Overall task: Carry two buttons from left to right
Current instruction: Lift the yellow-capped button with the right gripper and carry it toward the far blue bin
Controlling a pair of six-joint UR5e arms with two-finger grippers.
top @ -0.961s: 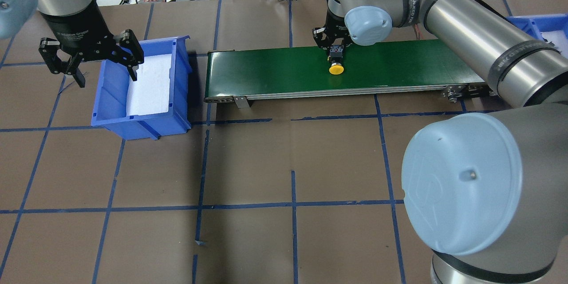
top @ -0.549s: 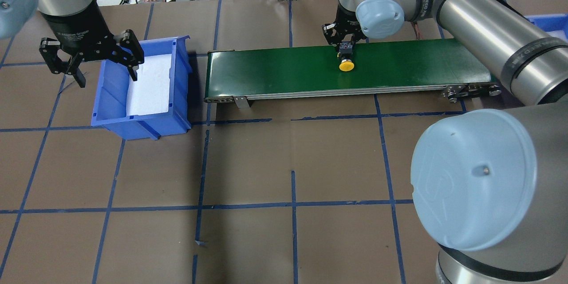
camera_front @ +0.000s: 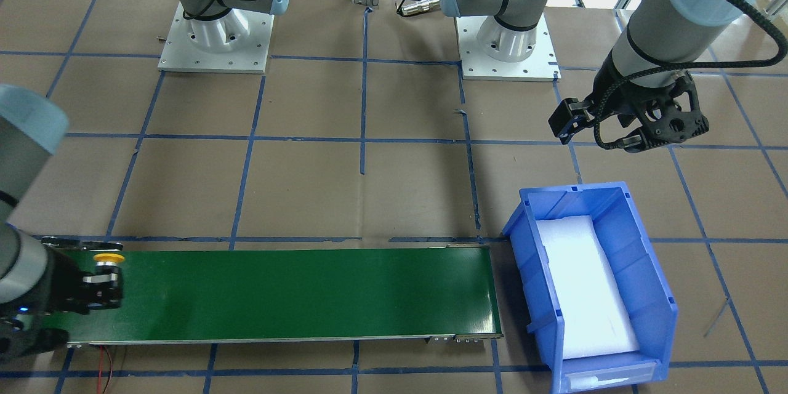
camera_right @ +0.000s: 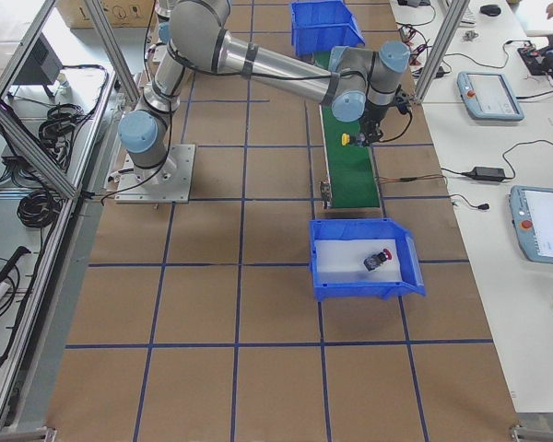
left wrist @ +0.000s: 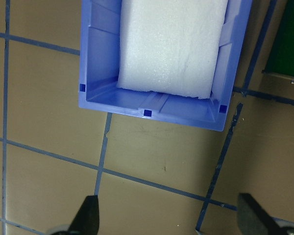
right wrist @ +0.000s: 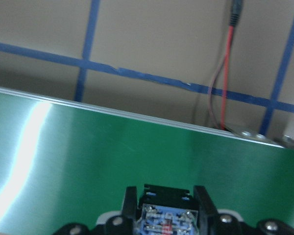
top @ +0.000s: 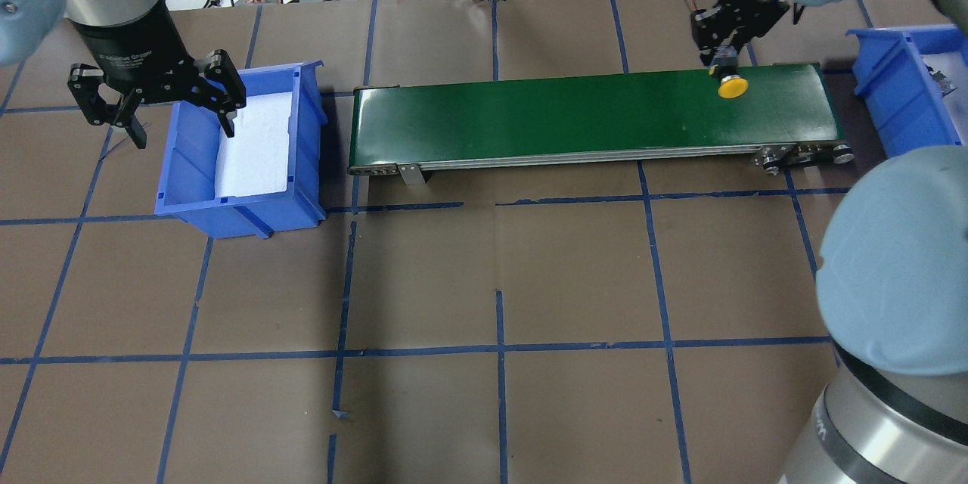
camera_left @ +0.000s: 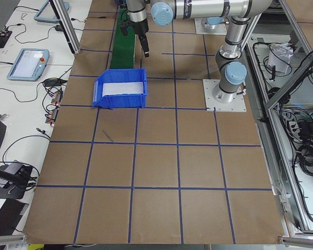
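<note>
Green belt's (top: 567, 117) end now: my right gripper (top: 724, 54), clamped on the yellow button (top: 732, 87), has left mid-belt, nearing the right bin (top: 888, 94).

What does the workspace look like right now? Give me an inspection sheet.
Surface: brown table with blue tape grid; green conveyor across it.
Job's things: yellow button held at the conveyor's right end; red button lies in the right bin; left bin holds only white foam.
Clutter: thin dark strip by the left bin.
Grippers: left gripper open, raised near the left bin; right gripper shut on the yellow button.
Cables: red wire beside the conveyor's right end.
Surroundings: teach pendant on the side bench.
</note>
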